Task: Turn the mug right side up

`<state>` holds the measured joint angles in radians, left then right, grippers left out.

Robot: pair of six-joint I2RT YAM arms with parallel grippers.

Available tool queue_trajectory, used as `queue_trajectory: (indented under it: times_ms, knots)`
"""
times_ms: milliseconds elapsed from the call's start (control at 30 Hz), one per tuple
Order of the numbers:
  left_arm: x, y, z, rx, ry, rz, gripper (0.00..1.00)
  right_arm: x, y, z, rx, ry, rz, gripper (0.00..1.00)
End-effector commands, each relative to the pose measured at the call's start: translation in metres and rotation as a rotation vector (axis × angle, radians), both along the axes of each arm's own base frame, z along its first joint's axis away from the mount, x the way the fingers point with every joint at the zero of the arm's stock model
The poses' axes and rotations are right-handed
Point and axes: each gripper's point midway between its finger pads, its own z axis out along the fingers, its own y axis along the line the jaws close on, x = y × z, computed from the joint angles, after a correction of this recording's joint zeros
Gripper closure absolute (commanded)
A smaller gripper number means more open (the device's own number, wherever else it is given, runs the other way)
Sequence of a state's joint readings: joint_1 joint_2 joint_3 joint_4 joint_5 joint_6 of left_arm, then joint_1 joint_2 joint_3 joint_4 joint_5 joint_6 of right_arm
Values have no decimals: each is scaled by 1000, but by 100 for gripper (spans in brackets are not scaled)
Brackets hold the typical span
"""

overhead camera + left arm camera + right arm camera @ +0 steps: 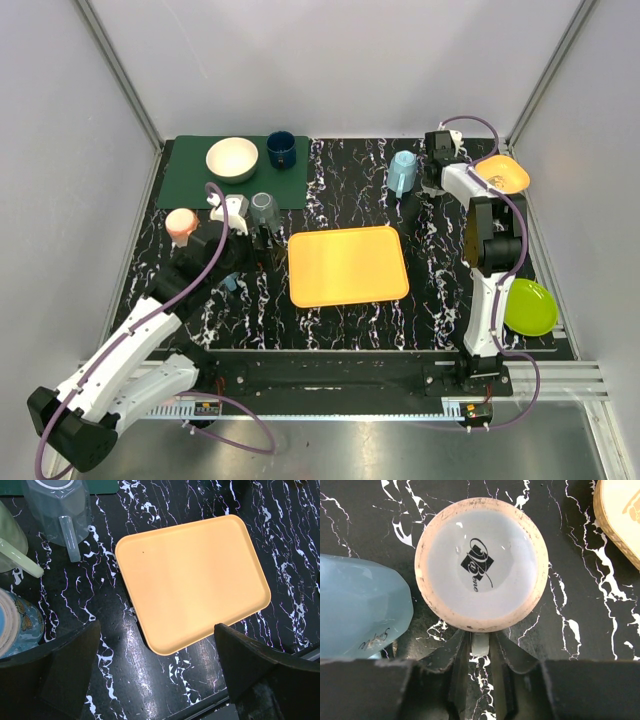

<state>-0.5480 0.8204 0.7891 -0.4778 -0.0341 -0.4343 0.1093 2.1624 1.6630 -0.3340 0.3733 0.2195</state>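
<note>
Right pincer (480, 644) clamps the handle of the upside-down pale ceramic mug (481, 562).
Left pincer (157, 672) gapes wide, empty, above the black marbled bench (115, 645).

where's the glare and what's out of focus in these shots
Right wrist view: small bright glints on the mug base, logo sharp, the blue cup beside it soft. Left wrist view: orange tray crisp, sheen on the glossy table, its own dark jaws blurred in the foreground. Top view: even light, faint shadows.
</note>
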Motion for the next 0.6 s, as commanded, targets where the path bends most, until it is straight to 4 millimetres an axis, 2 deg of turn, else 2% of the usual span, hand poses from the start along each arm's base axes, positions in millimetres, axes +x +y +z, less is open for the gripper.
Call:
queue_trajectory:
  times_ms: [0, 67, 167, 267, 367, 400, 467, 500, 567]
  knots:
    - [3, 0, 2, -5, -20, 3, 1, 17, -4, 16, 4, -65, -6, 76]
    - [4, -1, 2, -6, -19, 4, 1, 16, -3, 15, 8, -62, -4, 83]
    - [4, -1, 1, -5, -16, 3, 1, 15, -6, 15, 13, -58, -11, 85]
    - [3, -1, 2, -9, -16, -1, 1, 12, -8, 15, 20, -52, -22, 100]
    - [2, -2, 1, -11, -14, -1, 1, 6, -9, 13, 34, -40, -38, 100]
    - [3, -2, 2, -13, -17, -1, 1, 4, -9, 23, 36, -61, -46, 100]
    - [2, -1, 4, -16, -20, 2, 1, -3, -10, 24, 49, -71, -60, 100]
    - [2, -1, 5, -19, -22, 2, 1, -5, -8, 40, 61, -103, -60, 100]
    - [1, -1, 7, -25, -29, 3, 1, -15, -6, 46, 87, -116, -64, 100]
